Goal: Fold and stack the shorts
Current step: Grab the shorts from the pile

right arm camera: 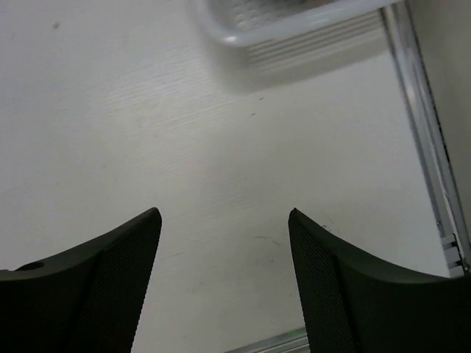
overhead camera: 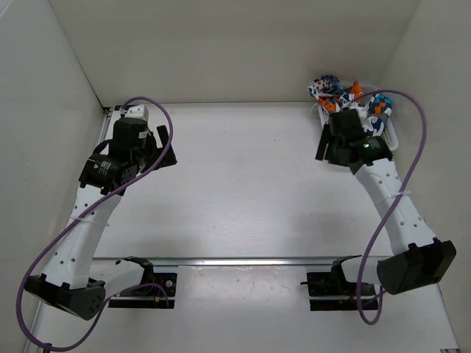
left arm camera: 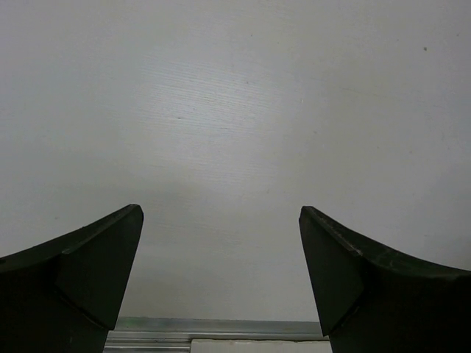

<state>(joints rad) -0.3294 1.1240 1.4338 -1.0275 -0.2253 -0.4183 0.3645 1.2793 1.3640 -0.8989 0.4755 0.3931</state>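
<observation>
The shorts lie crumpled in navy, orange, teal and white inside a white mesh basket at the back right corner. My right gripper hangs just left of and in front of that basket, its wrist covering part of it. In the right wrist view the right gripper is open over bare table, with the basket's rim at the top. My left gripper is at the far left of the table. In the left wrist view the left gripper stands wide open with nothing between its fingers.
White walls close in the table at the back and both sides. A metal rail crosses the near edge in front of the arm bases, and another rail runs along the right wall.
</observation>
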